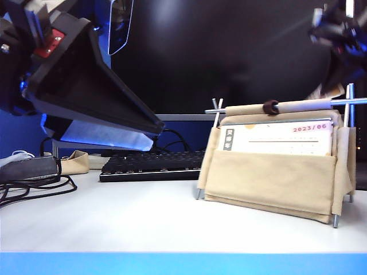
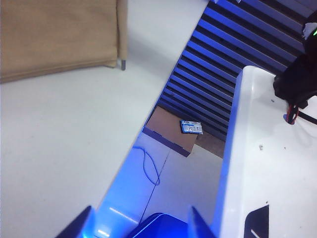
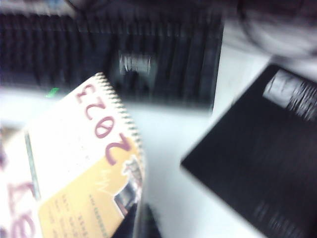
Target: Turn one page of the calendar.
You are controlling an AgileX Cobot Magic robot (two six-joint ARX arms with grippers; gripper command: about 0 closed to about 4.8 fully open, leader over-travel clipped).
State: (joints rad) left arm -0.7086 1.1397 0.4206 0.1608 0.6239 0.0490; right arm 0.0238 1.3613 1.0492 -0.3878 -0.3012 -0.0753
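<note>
The calendar (image 1: 269, 177) stands on the right of the white table, a beige pouch on a thin silver rod frame (image 1: 350, 102) with a brown strap (image 1: 270, 107). Its front sheet reads "2023/06". In the blurred right wrist view the page (image 3: 84, 163) shows its reverse, with big brown "2023" lettering and a tan picture. One edge sits at my right gripper (image 3: 141, 225), which is shut on it. That gripper (image 1: 335, 77) hangs above the calendar's far right end. My left gripper (image 1: 143, 134) hovers open and empty at the upper left, its fingertips (image 2: 195, 220) wide apart, and the pouch (image 2: 59, 34) lies well beyond them.
A black keyboard (image 1: 152, 165) lies behind the calendar, under a black monitor (image 1: 229, 57). Cables (image 1: 34, 186) and a small beige item (image 1: 74, 162) sit at the far left. A flat black rectangle (image 3: 257, 163) lies on the table beside the keyboard (image 3: 114, 54).
</note>
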